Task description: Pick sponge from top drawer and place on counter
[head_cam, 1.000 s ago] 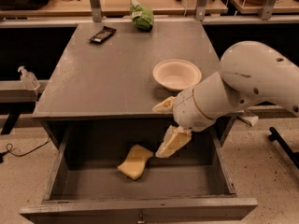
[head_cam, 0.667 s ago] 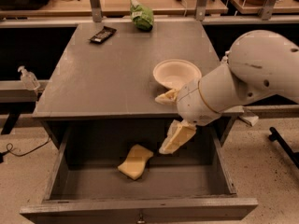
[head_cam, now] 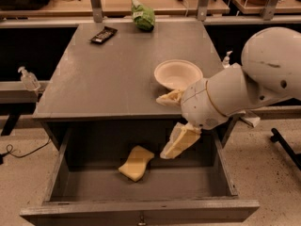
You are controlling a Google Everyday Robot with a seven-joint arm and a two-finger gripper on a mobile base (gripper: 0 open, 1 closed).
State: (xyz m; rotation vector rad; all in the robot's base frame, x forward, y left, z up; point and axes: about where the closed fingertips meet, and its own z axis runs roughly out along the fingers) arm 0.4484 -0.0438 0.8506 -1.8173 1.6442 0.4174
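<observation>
Arm [head_cam: 244, 88] reaching from right, end effector [head_cam: 174, 121] spread over top drawer [head_cam: 141, 206]

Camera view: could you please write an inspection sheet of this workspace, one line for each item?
Surface: counter, dark grey, flat.
Job's things: sponge lies on the floor of the open top drawer, not held.
Clutter: cream bowl near the counter's right front; green bag and dark flat packet at the back.
Grippers: gripper at the counter's front edge, open, one finger beside the bowl, the other above the drawer, right of the sponge.
Cables: one dark cable on the floor, left.
Surroundings: wooden benches behind; a pump bottle at the left.
</observation>
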